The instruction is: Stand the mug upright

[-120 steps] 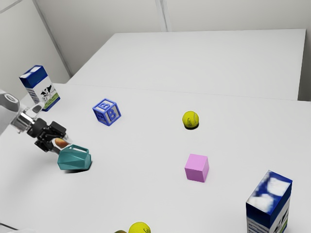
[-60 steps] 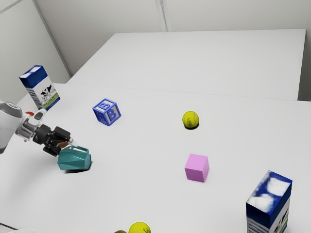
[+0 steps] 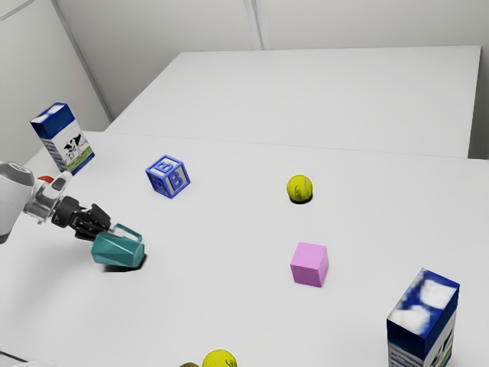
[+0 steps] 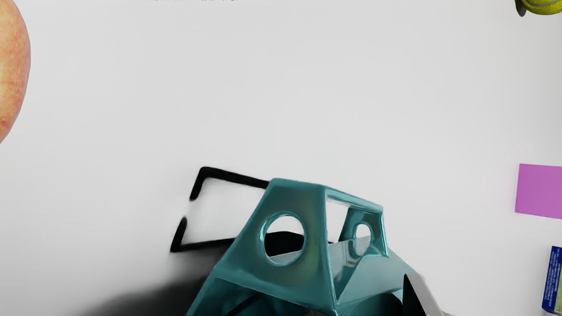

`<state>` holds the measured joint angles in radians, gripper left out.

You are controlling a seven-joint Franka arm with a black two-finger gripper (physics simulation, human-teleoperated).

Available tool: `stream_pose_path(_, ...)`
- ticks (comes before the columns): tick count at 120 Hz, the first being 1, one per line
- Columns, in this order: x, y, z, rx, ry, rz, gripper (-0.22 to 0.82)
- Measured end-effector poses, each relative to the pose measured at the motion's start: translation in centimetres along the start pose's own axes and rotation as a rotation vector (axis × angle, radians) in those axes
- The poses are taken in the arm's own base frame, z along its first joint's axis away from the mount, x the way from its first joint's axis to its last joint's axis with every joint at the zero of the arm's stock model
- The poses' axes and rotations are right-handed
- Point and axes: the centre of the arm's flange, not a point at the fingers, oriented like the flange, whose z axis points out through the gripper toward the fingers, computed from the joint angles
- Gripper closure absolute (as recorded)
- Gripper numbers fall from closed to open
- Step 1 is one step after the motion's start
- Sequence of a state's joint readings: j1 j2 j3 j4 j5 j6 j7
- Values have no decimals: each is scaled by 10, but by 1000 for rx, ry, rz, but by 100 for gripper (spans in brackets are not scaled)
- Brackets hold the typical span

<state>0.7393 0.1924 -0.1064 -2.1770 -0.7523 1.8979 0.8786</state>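
I'm looking at a white table [image 3: 221, 283], with a second pale surface [image 3: 328, 92] beyond its far edge and light grey walls [image 3: 367, 23] behind. A milk carton [image 3: 70, 145] stands near the table's far corner at the exterior view's left; a blue letter block [image 3: 168, 177] sits in from there, farther from the far edge. My arm [image 3: 14, 195] enters from the exterior view's left, its hand slanting down so the gripper [image 3: 101, 229] is right at the teal mug [image 3: 118, 251]. It's closed on the mug. The mug lies tipped on its side, handle uppermost, toward the table's side edge at the exterior view's left.
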Motion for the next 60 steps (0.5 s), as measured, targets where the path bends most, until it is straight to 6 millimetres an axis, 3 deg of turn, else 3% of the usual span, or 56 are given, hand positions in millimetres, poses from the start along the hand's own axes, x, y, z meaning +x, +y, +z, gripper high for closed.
stream_pose_path(23, -2, 11, -4, 14, 5, 34, 70)
stream_pose_path(60, -7, 43, -16, 45, 21, 102, 77)
